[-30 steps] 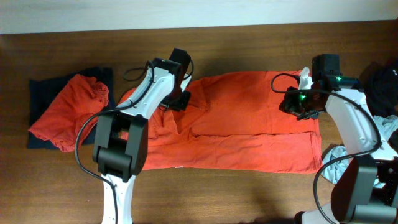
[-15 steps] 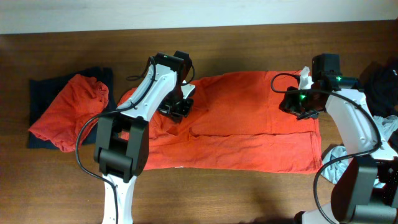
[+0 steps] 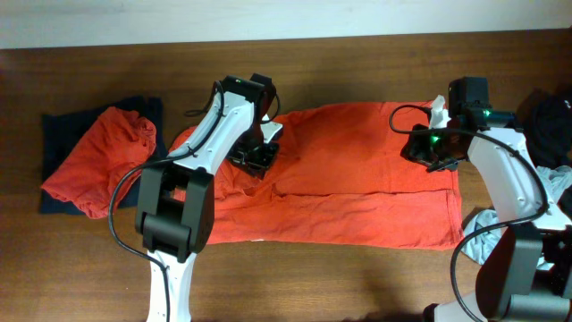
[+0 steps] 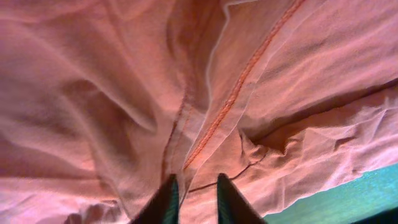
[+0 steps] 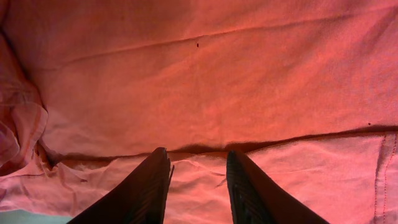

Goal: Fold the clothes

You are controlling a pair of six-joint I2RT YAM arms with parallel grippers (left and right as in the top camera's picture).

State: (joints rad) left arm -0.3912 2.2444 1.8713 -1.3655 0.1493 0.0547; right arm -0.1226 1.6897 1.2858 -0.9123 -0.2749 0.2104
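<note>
A red-orange T-shirt [image 3: 357,192] lies spread across the middle of the table, its lower part folded up in a long band. My left gripper [image 3: 257,154] hovers over its wrinkled left end. In the left wrist view the left gripper [image 4: 194,179] has its jaws a little apart over a stitched seam [image 4: 239,87], holding nothing. My right gripper [image 3: 429,150] is over the shirt's far right part. In the right wrist view the right gripper [image 5: 198,155] stands open above a fold edge [image 5: 280,142], with flat cloth showing between the fingers.
Another red-orange garment [image 3: 98,161] lies crumpled on a navy one [image 3: 54,134] at the left. A black garment [image 3: 547,116] and a pale grey-blue one [image 3: 487,234] lie at the right edge beside the right arm's base. Bare wooden table [image 3: 357,277] runs along the front.
The left gripper moved a short way toward me and rightward onto the shirt's left end, and its jaws parted slightly. The right arm stayed put, its jaws a little wider.
</note>
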